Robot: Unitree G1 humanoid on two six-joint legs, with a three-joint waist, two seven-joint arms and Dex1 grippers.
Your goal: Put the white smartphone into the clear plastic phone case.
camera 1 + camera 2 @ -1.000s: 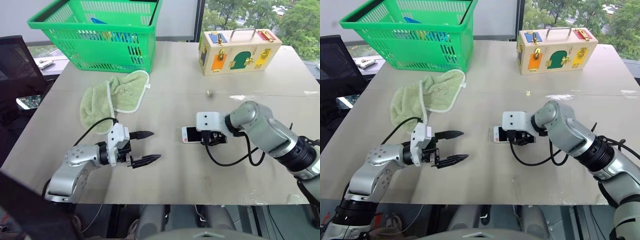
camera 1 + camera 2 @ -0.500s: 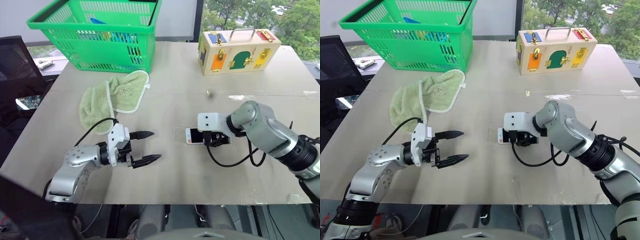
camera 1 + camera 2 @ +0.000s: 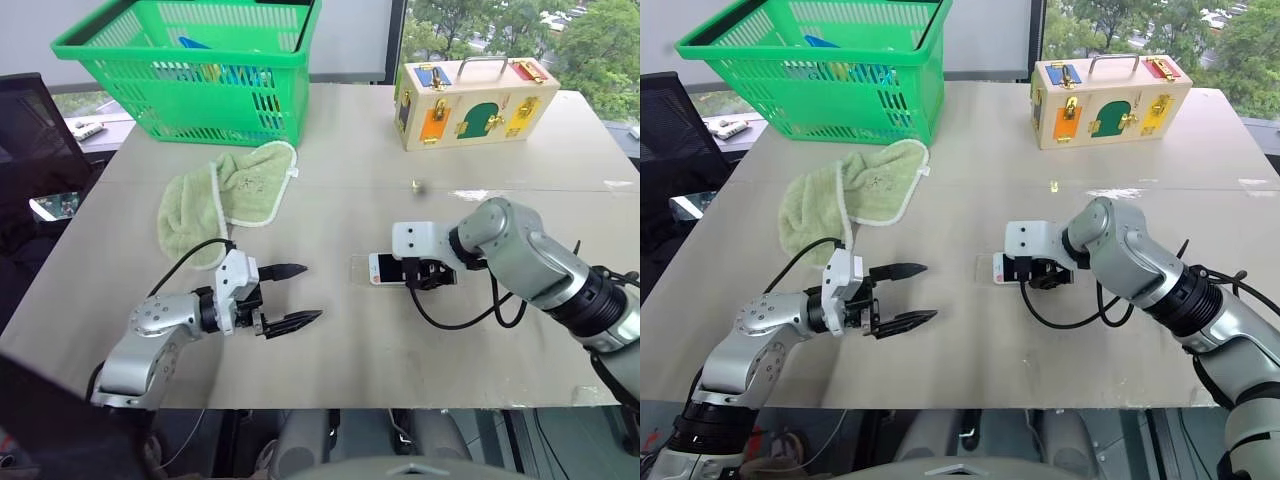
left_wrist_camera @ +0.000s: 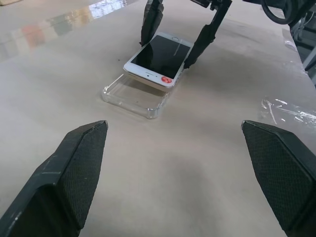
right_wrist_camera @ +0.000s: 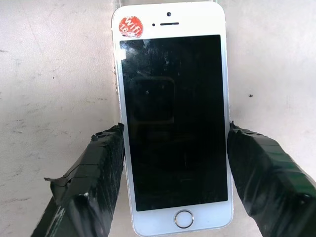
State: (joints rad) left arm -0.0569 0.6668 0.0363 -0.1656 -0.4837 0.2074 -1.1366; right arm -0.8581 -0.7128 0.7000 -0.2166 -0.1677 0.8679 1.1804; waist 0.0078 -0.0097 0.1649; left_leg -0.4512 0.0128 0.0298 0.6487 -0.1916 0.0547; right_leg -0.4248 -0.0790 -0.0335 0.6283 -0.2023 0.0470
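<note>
The white smartphone point(image 5: 173, 118), black screen up with a red sticker at one corner, is held by its long sides in my right gripper point(image 3: 425, 272), shut on it. In the left wrist view the phone point(image 4: 158, 57) is tilted, one end raised over the clear plastic phone case point(image 4: 133, 96), which lies flat on the table. Part of the case point(image 3: 359, 270) shows to the left of the phone point(image 3: 385, 268). My left gripper point(image 3: 312, 292) hovers open and empty over the table's front left, pointing toward the case from a hand's length away.
A green basket point(image 3: 190, 70) stands at the back left, with a green towel point(image 3: 225, 195) in front of it. A wooden lock box point(image 3: 475, 100) sits at the back right. A small object point(image 3: 416, 184) lies mid-table. A dark chair point(image 3: 30, 130) stands off the left edge.
My right gripper has drawn the phone very slightly to the right, so a little more of the case shows. The left arm has not moved.
</note>
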